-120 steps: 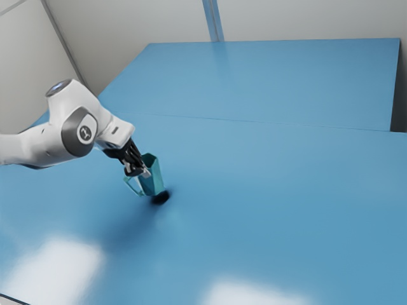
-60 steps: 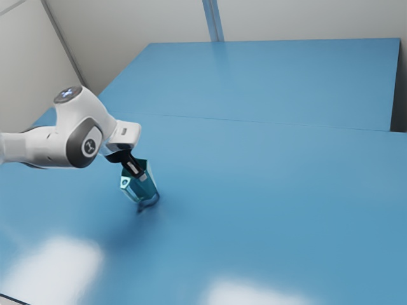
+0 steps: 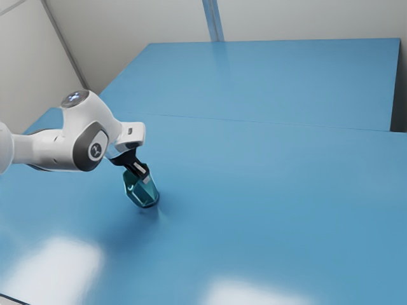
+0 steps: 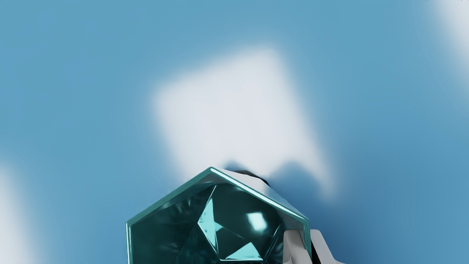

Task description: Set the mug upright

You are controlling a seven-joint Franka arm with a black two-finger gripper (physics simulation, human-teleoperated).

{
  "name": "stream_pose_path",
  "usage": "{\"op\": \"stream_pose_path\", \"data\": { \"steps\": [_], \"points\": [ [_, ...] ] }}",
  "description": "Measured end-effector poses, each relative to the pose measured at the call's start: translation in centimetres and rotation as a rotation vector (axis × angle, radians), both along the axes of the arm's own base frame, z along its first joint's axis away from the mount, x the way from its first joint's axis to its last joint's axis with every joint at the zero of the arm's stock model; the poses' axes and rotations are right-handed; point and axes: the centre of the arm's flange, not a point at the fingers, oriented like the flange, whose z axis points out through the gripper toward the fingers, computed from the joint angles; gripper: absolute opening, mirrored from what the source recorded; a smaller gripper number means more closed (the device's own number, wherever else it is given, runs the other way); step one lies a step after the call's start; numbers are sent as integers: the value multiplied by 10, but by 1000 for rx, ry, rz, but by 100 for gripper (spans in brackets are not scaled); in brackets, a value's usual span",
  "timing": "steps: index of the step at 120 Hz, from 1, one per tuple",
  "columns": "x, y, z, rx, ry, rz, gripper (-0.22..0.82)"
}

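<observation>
Near the table's middle-left in the exterior view, my gripper point(image 3: 146, 180) points down at the teal mug point(image 3: 141, 194). The mug leans slightly, with its base low at the tabletop; whether it touches cannot be told. In the wrist view the six-sided mouth of the mug point(image 4: 205, 216) faces the camera. The gripper point(image 4: 310, 242) pinches one wall at the rim, one finger inside the mug and the other outside. The handle is not clearly visible.
The blue table point(image 3: 267, 190) stretches toward the exterior view's right, with bright light reflections on its surface. A raised-looking seam crosses it farther back, and pale walls point(image 3: 305, 19) stand behind.
The mug has come down a little and turned in my grip; its handle, earlier toward the exterior view's left, has swung round. The hand has turned and shifted slightly toward the exterior view's right.
</observation>
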Motion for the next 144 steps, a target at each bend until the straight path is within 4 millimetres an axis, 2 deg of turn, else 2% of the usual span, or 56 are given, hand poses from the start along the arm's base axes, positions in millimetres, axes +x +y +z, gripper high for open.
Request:
{"op": "stream_pose_path", "data": {
  "steps": [8,24,33,44,56,64,78,97,105,120,144],
  "points": [
    [0,-3,-2,-3,6,13,-11],
    [1,-6,-1,-10,8,37,17],
    [2,-12,3,-15,2,40,29],
    [3,-18,9,-22,-8,45,39],
    [7,-23,26,-34,-35,49,47],
    [18,-23,44,-35,-54,57,50],
    [52,-26,104,-26,-72,61,55],
    [74,-37,177,-5,-57,44,58],
    [80,-37,200,1,-35,43,58],
    [84,-33,230,10,9,47,59],
    [75,-27,236,11,86,57,60]
  ]
}}
